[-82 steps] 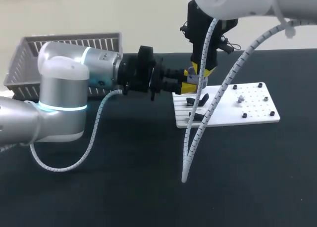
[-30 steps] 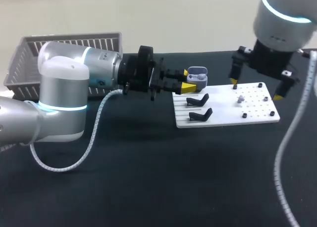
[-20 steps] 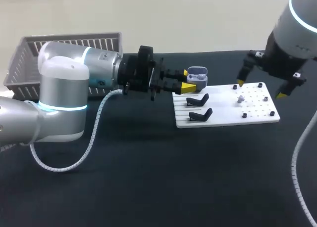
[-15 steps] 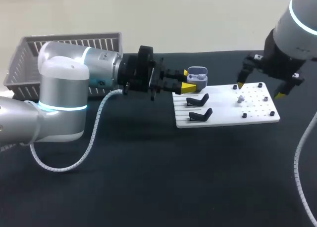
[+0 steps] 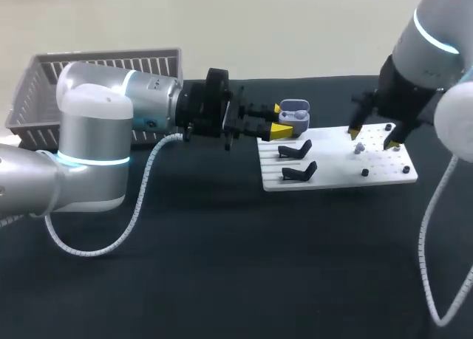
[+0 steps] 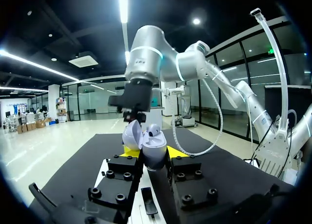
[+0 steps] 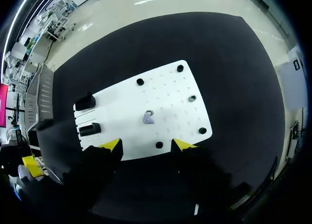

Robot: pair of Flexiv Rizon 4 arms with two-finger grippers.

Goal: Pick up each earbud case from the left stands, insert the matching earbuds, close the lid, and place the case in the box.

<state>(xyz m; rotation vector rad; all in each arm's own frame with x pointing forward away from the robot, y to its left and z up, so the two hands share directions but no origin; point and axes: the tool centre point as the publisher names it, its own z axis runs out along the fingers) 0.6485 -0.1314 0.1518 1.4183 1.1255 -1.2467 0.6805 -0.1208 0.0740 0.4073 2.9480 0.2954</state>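
Head view: high behind the robot, looking down on the table (image 5: 185, 280).
Left wrist view: close, level, facing the right arm (image 6: 146, 53).
Right wrist view: overhead, facing down at the white board (image 7: 146, 102).
Shared: white board, in head and right wrist views.

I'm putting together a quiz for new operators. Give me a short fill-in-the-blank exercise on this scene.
1. The left gripper is shut on the earbud case, whose lid is ____.
2. The right gripper hangs open above ____ loose earbud on the white board.
3. Both black stands on that board are ____.
Missing words: open; one; empty.
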